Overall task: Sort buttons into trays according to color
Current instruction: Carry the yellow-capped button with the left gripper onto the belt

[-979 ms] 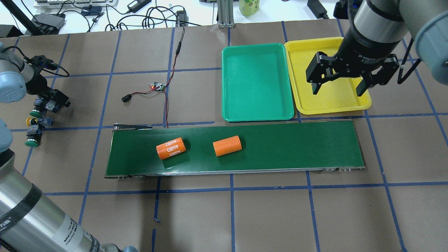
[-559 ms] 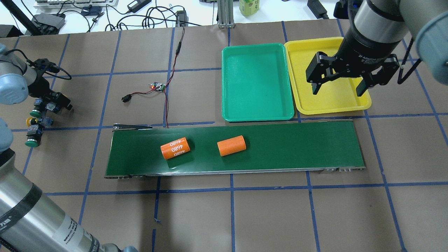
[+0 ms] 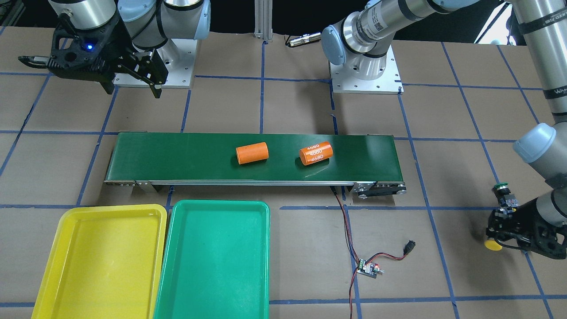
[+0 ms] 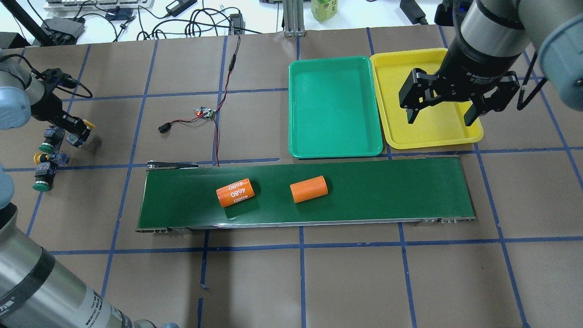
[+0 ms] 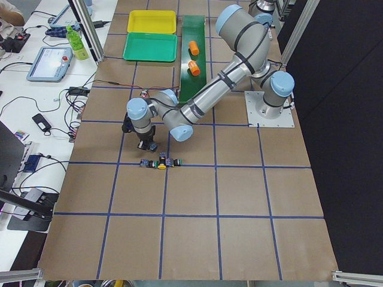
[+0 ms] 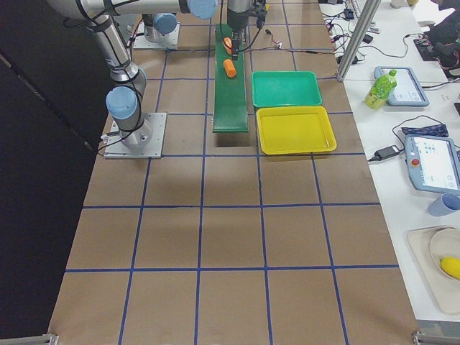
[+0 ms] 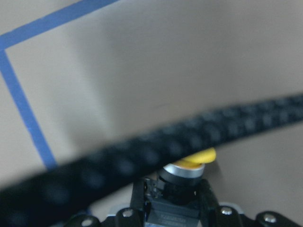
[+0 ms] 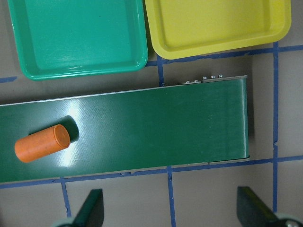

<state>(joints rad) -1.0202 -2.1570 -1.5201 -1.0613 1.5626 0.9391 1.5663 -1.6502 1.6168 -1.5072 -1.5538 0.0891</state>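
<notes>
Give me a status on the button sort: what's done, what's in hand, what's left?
Done: nothing yet; the yellow tray and green tray are both empty. In hand: the left gripper is shut on a yellow button. Left: that button plus three buttons lying on the table, two green and one yellow. The right gripper is open and empty.

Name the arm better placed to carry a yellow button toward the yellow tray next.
Left. The left gripper is shut on a yellow button at the table's left end. The right gripper hangs open and empty toward the yellow tray's end, far from the other buttons.
</notes>
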